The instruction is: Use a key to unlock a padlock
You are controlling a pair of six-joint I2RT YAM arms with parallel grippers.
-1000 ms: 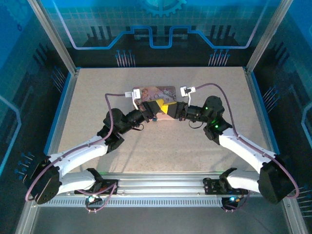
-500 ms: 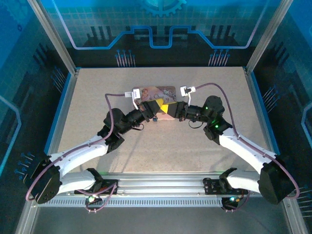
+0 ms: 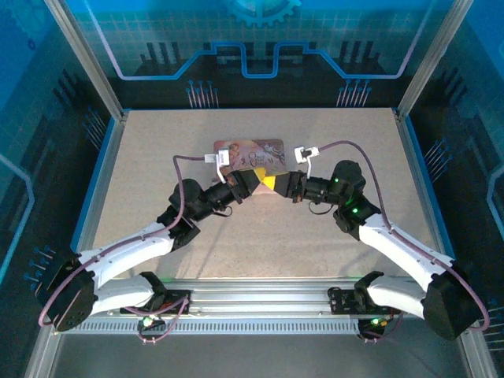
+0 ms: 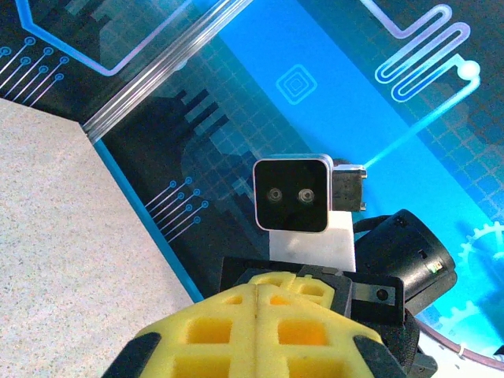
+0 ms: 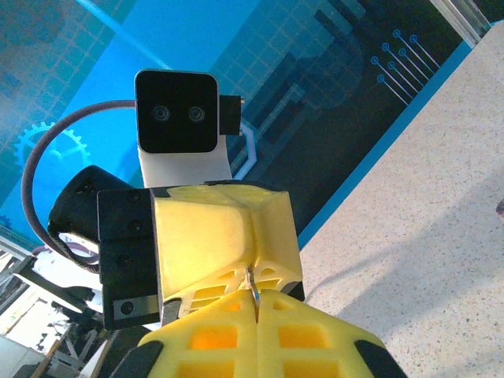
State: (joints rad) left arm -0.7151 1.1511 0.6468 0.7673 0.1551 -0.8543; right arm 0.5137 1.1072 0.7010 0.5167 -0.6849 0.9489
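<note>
Top external view: 2 yellow-fingered claws meet tip to tip over the speckled beige surface (image 3: 157, 181), right above the front part of a pink illustrated rectangular tin (image 3: 250, 150). Here the left claw (image 3: 256, 175) is clenched, can't tell on what. Right wrist cam: the right claw (image 5: 257, 311) is clenched on a thin silver metal key (image 5: 253, 285), its sliver poking out btwn the pads.

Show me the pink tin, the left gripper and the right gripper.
pink tin (image 3: 250, 150), top external view, middle of its illustrated lid.
left gripper (image 3: 255, 174), top external view, its yellow fingertips.
right gripper (image 3: 271, 183), top external view, its yellow fingertips.
</note>
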